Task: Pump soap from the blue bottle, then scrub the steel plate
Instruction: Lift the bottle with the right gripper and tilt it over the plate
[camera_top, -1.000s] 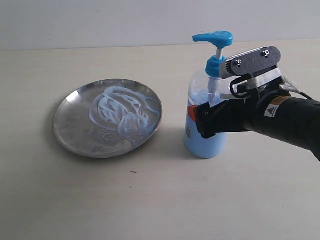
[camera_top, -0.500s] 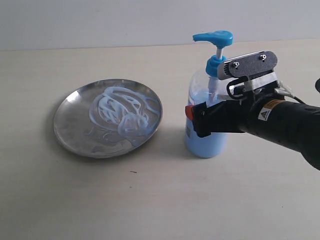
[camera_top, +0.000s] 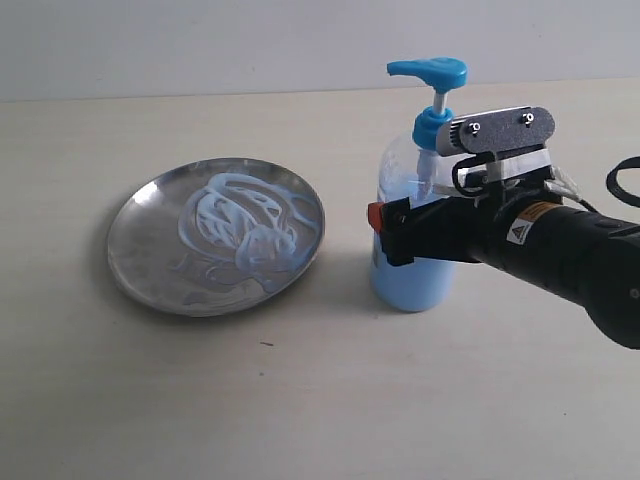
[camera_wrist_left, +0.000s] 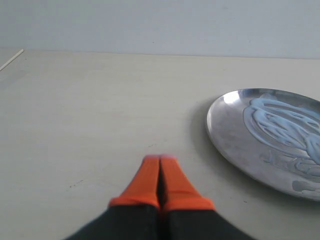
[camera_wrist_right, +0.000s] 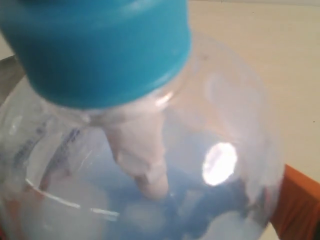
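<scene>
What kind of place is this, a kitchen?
Probably a robot practice bench, not a real kitchen: a bare pale table against a blank wall, holding only a soapy steel plate and a blue bottle, with a black robot arm at the bottle.

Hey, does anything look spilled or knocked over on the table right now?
Nothing stands out. The blue bottle stands upright, the right gripper around its body, and the soap lies within the rim of the steel plate, none on the table.
</scene>
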